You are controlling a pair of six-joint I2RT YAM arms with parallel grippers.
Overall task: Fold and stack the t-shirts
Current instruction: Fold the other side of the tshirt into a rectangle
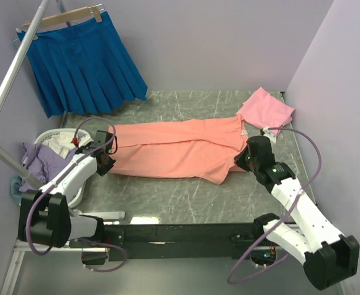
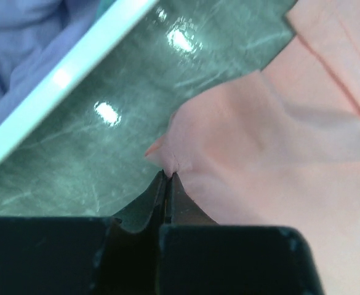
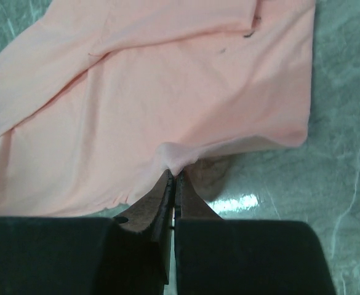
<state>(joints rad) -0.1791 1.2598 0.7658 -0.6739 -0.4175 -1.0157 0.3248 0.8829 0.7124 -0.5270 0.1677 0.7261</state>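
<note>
Salmon-orange t-shirt [image 1: 180, 150] lies stretched lengthwise across the grey marbled worktop [image 1: 167, 196] in the overhead view, with the left hand [image 1: 106, 161] at one end and the right hand [image 1: 244, 158] at the other. A pink t-shirt [image 1: 266, 107] sits folded at the far right corner. A blue pleated skirt [image 1: 84, 61] hangs at back left above a white laundry basket [image 1: 47, 136].

Left wrist view: the left hand's jaws are closed, pinching the salmon-orange t-shirt at its edge, with the basket rim beyond.

Right wrist view: the right hand's jaws are clamped on a bunched fold at the shirt's near edge.
</note>
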